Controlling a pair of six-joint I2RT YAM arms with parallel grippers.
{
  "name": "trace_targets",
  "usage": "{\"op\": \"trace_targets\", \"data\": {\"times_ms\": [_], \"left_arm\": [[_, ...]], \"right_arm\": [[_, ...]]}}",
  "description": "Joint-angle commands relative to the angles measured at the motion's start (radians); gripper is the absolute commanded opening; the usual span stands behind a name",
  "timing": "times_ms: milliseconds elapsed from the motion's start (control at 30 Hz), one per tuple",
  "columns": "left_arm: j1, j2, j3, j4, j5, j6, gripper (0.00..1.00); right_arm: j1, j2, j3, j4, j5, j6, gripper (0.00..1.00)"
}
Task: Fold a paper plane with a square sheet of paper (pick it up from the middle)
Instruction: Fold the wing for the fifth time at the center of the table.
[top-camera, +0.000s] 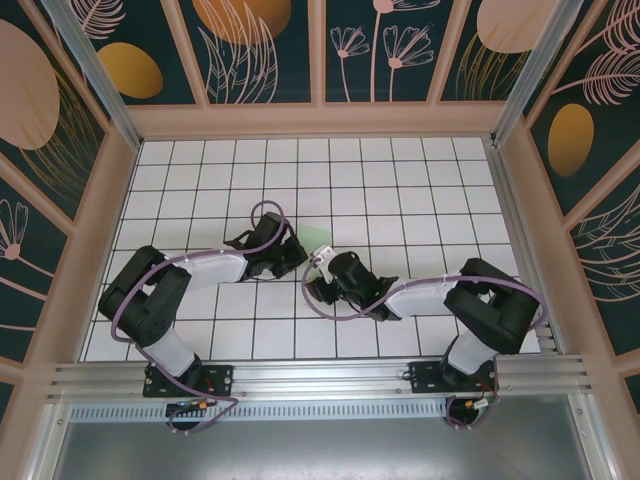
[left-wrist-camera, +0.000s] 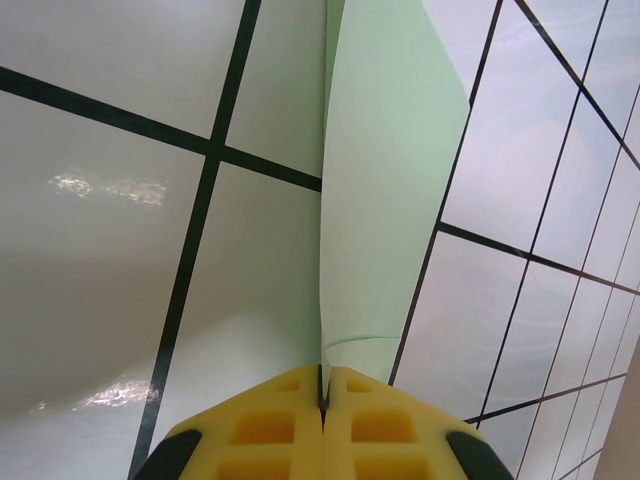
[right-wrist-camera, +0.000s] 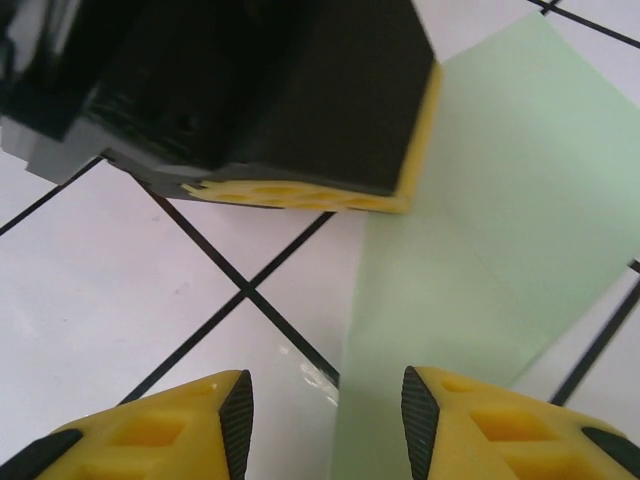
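Left wrist view: left gripper (left-wrist-camera: 322, 388) jaws pinched shut on the folded sheet of paper (left-wrist-camera: 390, 200), prob. to hold its crease up off the surface (top-camera: 400, 170). Right gripper (right-wrist-camera: 325, 400) jaws part open, holding nothing, over the paper's near edge. Paper lies mid-surface btwn both arms; far and right tiles give free room.

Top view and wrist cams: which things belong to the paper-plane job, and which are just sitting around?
Job:
- paper, part-folded, pinched in the shut left gripper
- right gripper, open, over the paper's edge

Just there:
- tiled table
- patterned walls
- metal rail at the arm bases
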Motion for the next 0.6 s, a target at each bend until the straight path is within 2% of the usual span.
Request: {"op": "trace_targets", "data": {"times_ms": [0, 233, 400, 567], "left_arm": [[-0.005, -0.025, 0.029, -0.04, -0.014, -0.019, 0.06], [-0.004, -0.024, 0.035, -0.041, 0.004, -0.02, 0.07], [-0.005, -0.026, 0.034, -0.049, -0.009, -0.006, 0.16], [-0.004, -0.02, 0.047, -0.06, -0.029, 0.016, 0.25]], "right_arm": [[0.015, 0.048, 0.004, 0.083, 0.048, -0.045, 0.44], [0.016, 0.105, 0.022, 0.106, 0.131, -0.033, 0.42], [0.017, 0.093, -0.002, 0.134, 0.126, -0.049, 0.23], [0.017, 0.092, -0.023, 0.14, 0.118, -0.079, 0.15]]}}
